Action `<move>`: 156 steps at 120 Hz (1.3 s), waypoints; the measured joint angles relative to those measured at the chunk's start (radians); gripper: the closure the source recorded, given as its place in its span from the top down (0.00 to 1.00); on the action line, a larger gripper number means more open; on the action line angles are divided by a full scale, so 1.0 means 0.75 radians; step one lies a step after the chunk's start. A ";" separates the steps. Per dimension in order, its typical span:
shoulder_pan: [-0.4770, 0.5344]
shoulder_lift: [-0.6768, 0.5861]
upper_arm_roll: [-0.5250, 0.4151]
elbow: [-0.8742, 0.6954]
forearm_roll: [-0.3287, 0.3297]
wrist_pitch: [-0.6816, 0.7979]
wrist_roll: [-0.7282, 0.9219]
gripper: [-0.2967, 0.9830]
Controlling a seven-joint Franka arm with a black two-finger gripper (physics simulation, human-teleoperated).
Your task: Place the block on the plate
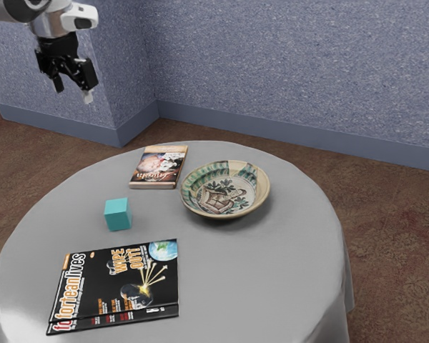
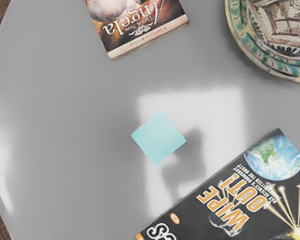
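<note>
My gripper (image 1: 73, 84) hangs high at the exterior view's upper left, well above the table, its two fingers apart with nothing between them. A teal block (image 1: 118, 214) sits on the table between the book and the magazines; in the wrist view the same block (image 2: 158, 138) lies on the tabletop, apart from everything else. The patterned plate (image 1: 225, 189), a shallow round dish, rests on the table toward the exterior view's right of the block. Part of the plate (image 2: 270, 45) shows in the wrist view too.
A book (image 1: 159, 166) lies beside the plate, near the table's far edge. Black magazines (image 1: 118, 286) lie overlapped at the near side of the round grey table (image 1: 272, 286). A blue speckled wall (image 1: 272, 64) stands behind.
</note>
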 joint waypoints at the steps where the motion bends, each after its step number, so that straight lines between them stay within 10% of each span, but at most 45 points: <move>1: -0.001 0.001 0.001 -0.001 -0.002 0.000 0.001 0.77; 42: -0.115 0.029 0.202 -0.226 -0.089 0.115 -0.184 0.77; 156: -0.074 0.415 0.201 -0.386 -0.313 0.515 -0.709 0.77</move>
